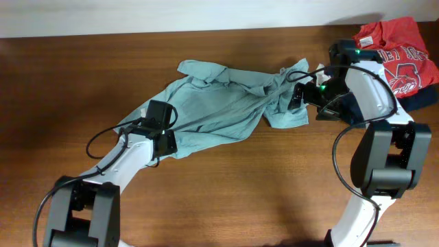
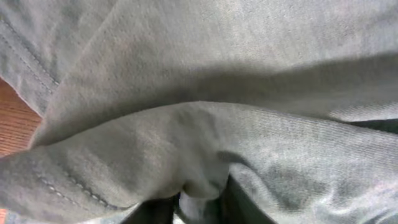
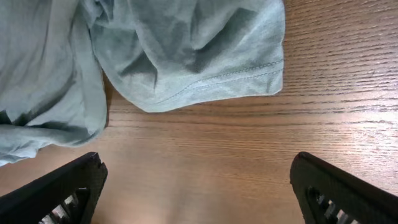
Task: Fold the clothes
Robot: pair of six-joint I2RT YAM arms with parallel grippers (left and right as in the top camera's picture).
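Both arms read alike from my station. Left arm [image 1: 130,161] and right arm [image 1: 374,89]: glossy white rounded links, blocky black joint housings. Thin black cable [image 1: 103,137] on each. Green light [image 1: 358,52] on the right wrist. Right gripper [image 3: 198,160] fingers [image 3: 62,190] matte black, ridged inside.

Beyond open tabletop [image 1: 240,195], T-shirt [image 1: 212,110] and red shirt [image 1: 401,51] obstruct.

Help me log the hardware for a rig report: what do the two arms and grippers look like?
Both the left arm and right arm have white rounded link shells with black joint housings and looping black cables. Small green lights glow near the right wrist. The left gripper and right gripper are black; the right's fingers have slotted inner faces.
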